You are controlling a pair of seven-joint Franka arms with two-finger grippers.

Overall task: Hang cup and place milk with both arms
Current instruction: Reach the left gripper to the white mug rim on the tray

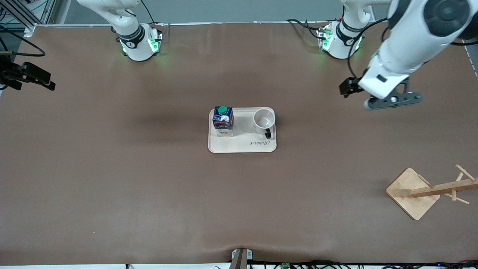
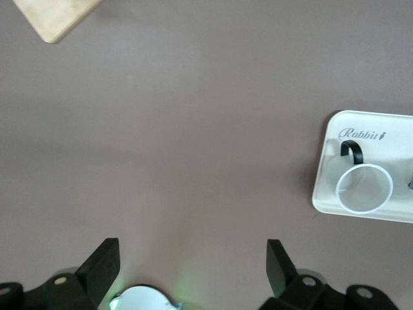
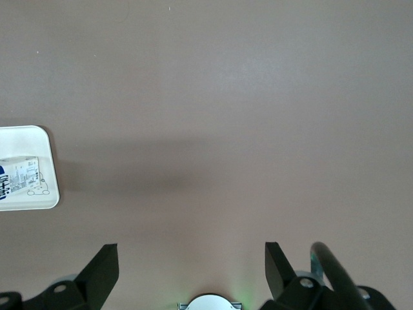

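One cream tray (image 1: 242,146), rounded rectangle, smooth plastic, centre of frame on brown matte counter (image 1: 112,168). On it: one milk (image 1: 223,121), boxy dark blue carton, green round cap, upright; one cup (image 1: 264,120), white glossy cylinder, black handle, upright beside milk. One wooden rack (image 1: 425,191), square base, pegged stem, lower right. Left claw (image 2: 192,266) upper right over bare counter, fingers spread, empty. Right claw (image 3: 191,268) upper left edge, fingers spread, empty

A robotics lab: two arm bases (image 1: 140,43) bolted to a brown-covered table (image 1: 112,168)
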